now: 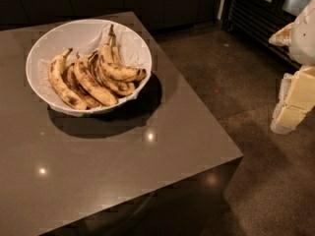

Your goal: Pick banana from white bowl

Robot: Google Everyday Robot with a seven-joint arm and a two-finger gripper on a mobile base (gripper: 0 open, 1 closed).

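The white bowl (37, 48) stands at the back left of the grey table, lined with crumpled white paper. Several brown-spotted yellow bananas lie in it. The banana (120, 72) is the plump, curved one on the bowl's right side, with its long dark stem pointing up toward the far rim. The longer bananas of the bunch (86, 82) lie to its left. My gripper (294, 103), cream-white, hangs at the right edge of the view over the floor. It is far to the right of the bowl and holds nothing that I can see.
The grey table (123, 171) has its right edge and front corner near the middle of the view. Dark speckled floor lies to the right. Dark cabinets run along the back, and a glass-fronted unit (266, 4) stands at the back right.
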